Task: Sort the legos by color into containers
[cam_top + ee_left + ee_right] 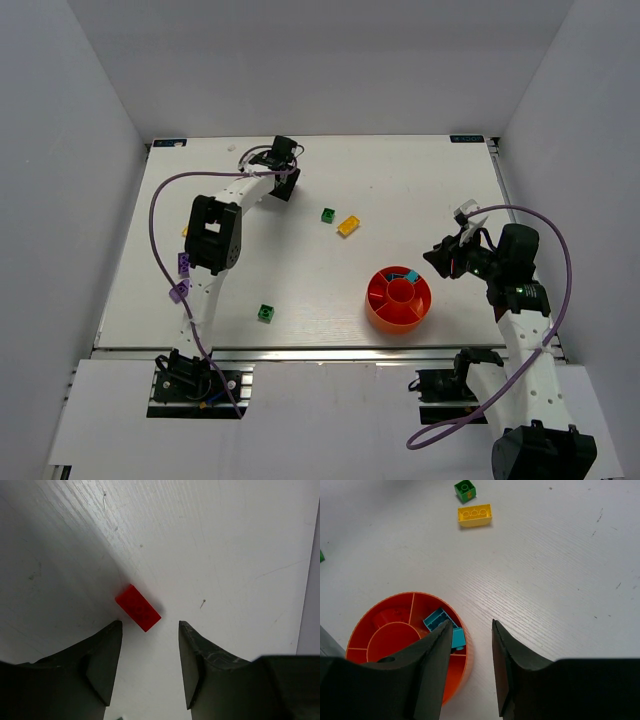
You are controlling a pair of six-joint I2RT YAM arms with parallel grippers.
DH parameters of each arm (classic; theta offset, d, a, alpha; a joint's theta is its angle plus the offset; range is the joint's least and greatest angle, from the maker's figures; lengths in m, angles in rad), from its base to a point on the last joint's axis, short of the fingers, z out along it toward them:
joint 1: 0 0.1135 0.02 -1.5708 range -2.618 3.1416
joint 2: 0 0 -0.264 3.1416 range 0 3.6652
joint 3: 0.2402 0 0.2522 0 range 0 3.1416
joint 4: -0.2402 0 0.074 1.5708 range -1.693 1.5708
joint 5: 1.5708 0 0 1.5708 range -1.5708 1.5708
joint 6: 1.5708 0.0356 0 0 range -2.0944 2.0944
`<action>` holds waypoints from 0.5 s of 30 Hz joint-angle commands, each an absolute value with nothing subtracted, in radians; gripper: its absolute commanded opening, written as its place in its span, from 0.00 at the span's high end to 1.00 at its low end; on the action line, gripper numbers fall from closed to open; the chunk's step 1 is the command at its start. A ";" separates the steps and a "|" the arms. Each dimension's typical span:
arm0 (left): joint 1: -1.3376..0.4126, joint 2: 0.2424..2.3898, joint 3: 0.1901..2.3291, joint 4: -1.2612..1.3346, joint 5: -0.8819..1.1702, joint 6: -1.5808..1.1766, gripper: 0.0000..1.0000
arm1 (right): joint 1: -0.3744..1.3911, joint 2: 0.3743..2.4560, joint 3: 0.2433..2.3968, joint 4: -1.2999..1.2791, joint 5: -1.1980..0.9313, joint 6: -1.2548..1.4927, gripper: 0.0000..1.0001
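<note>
Pickup of the red brick [138, 607] is in hand: the left gripper [150, 640] is open and empty, brick at its 12 o'clock. Next: advance, straddle, close. The right gripper [471, 630] gapes empty.

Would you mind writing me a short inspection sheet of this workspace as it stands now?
Surface: white table, faint scuffs.
Job's things: orange tray holds cyan bricks in one compartment; yellow brick and green brick loose mid-table; another green brick nearer the left arm; red brick just ahead of the left gripper; small purple pieces by that arm, possibly bricks.
Clutter: nothing seen.
Grippers: left gripper open, empty; right gripper open, empty, beside the tray.
Cables: purple cable loops off each arm.
Surroundings: plain pale walls on three sides.
</note>
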State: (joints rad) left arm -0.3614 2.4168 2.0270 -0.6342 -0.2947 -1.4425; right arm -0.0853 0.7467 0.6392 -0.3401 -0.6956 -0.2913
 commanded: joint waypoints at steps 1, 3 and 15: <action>-0.339 2.448 2.019 -0.719 -0.316 -1.462 0.41 | -0.091 0.732 0.638 -0.314 -0.707 -0.295 0.57; -0.339 2.453 2.026 -0.735 -0.321 -1.465 0.41 | -0.092 0.729 0.638 -0.313 -0.707 -0.296 0.57; -0.321 2.476 1.996 -0.724 -0.253 -1.443 0.56 | -0.089 0.723 0.637 -0.314 -0.707 -0.296 0.57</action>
State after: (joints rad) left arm -0.3305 2.4210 2.0296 -0.6643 -0.2729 -1.4631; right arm -0.0853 0.7353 0.6392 -0.3401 -0.6956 -0.2916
